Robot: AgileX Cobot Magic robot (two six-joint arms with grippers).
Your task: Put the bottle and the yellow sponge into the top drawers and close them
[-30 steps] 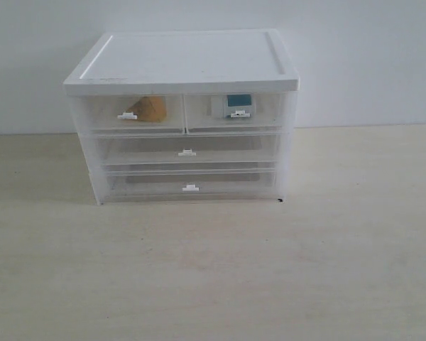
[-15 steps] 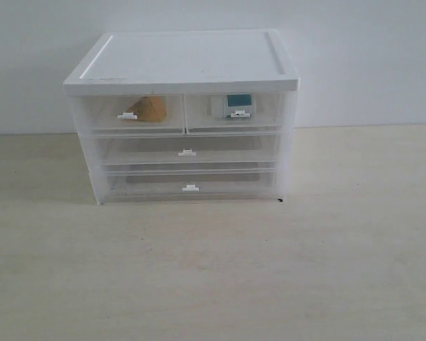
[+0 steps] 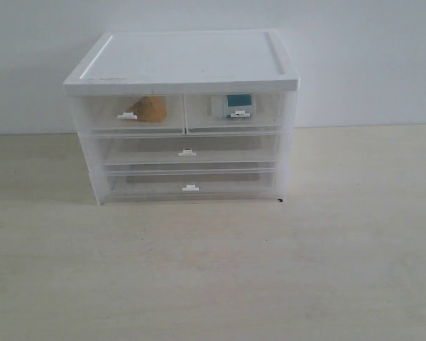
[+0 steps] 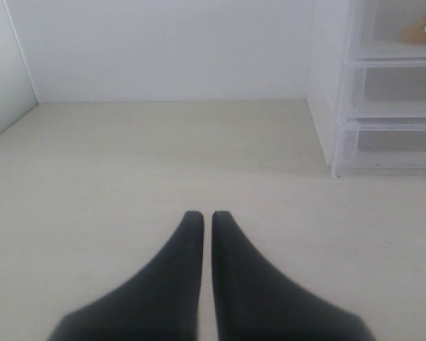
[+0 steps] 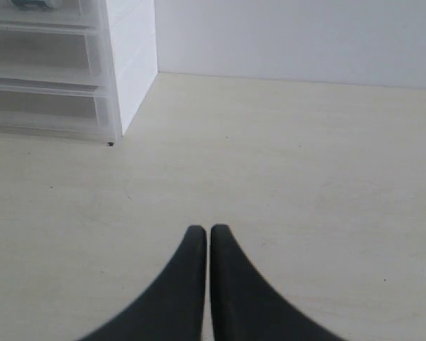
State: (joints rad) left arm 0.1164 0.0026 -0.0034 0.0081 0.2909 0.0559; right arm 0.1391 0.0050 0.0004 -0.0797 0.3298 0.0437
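We see a translucent plastic cabinet [image 3: 181, 64] with a smooth white lid on a pale wood-grain table [image 3: 213, 284]. Its top drawers [image 3: 103, 115] sit flush. One holds the wedge-shaped yellow sponge [image 3: 150, 109], the other the teal-labelled white bottle [image 3: 234, 105]. The left gripper [image 4: 201, 217] and right gripper [image 5: 200, 231] hover above the table at opposite sides of the cabinet, their tapered black fingers nearly touching and empty.

A pale wood-grain table [image 3: 326, 270] is carrying a translucent drawer cabinet [image 3: 188, 64] with a white top, which is standing upright toward the back, near the wall. A tiny dark speck [image 3: 280, 200] is lying on the tabletop just beside the cabinet's front right corner.
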